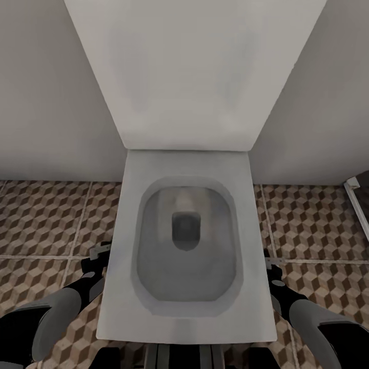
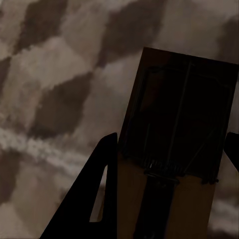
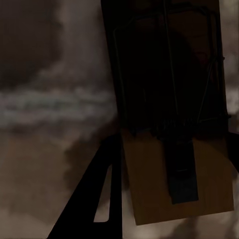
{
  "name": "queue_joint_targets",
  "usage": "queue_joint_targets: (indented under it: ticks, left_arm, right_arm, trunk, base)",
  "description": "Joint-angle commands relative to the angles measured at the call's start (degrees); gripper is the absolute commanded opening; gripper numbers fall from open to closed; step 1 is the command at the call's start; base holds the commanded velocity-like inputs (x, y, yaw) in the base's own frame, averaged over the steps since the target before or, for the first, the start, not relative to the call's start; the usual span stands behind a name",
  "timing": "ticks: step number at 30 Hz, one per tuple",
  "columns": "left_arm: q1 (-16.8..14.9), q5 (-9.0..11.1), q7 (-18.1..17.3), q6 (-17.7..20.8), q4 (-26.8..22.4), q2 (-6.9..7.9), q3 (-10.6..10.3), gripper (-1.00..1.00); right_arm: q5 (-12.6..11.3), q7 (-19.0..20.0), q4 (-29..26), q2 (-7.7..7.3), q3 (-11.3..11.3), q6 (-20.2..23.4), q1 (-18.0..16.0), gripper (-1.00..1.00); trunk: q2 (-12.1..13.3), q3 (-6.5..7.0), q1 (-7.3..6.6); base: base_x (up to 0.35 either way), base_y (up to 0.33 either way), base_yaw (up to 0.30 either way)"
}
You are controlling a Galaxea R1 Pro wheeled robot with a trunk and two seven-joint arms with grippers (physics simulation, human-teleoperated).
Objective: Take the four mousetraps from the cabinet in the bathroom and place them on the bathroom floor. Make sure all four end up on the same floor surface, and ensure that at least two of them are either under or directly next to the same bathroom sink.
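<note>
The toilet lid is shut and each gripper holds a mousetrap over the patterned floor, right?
Not quite. The head view shows the toilet with its lid up and the bowl open. The rest stands: the left gripper holds a mousetrap and the right gripper holds another mousetrap, both over the patterned floor.

White toilet (image 1: 187, 246) blocks the centre, its cistern (image 1: 192, 77) and walls closing off the far side. Open tiled bathroom floor (image 1: 46, 215) lies left and right of the bowl. A dark framed edge (image 1: 359, 197) intrudes at far right.
</note>
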Motion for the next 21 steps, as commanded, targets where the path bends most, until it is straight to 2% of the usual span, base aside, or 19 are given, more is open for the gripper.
queue_joint_targets:
  ticks: [1, 21]
  left_arm:
    - [0.0, 0.2, -0.2, -0.3, 0.1, -0.02, 0.3, -1.00]
    - [0.0, 0.2, -0.2, -0.4, 0.0, -0.02, 0.4, -1.00]
  right_arm:
    - [-0.9, 0.0, 0.1, -0.03, 0.2, 3.1, 0.0, -1.00]
    - [-0.9, 0.0, 0.1, -0.04, 0.2, 3.1, 0.0, -1.00]
  trunk:
    - [0.0, -0.04, 0.05]
    - [0.0, -0.04, 0.05]
  base:
    - [0.000, 0.000, 0.000]
    - [0.000, 0.000, 0.000]
